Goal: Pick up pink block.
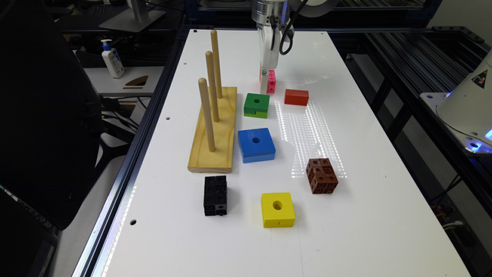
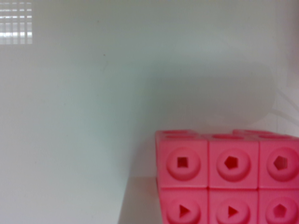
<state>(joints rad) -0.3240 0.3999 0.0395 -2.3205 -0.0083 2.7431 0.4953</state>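
gripper [image 1: 265, 82]: lowered to the table [image 1: 365, 215], right at the pink block; open or closed can't be told
pink block [image 1: 271, 81]: at the table's far end, touching or just beside the gripper; close-up in the wrist view [image 2: 229, 179], resting on the table
reason: gripper brought low, judged set for a grasp; lift not yet done
neighbours: red block [image 1: 296, 97] and green block [image 1: 256, 105] just beside
count: 1 pink, 1 red, 1 green, 1 blue [image 1: 256, 145], 1 yellow [image 1: 277, 209], 1 brown cube [image 1: 322, 176], 1 black [image 1: 215, 195]
peg board [image 1: 213, 130]: 1, with 3 pegs, all bare

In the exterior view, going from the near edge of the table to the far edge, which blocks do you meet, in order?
Yellow block → brown cube → blue block → green block → pink block. I left out the black block and the red-orange block, because each sits almost level with a neighbour.
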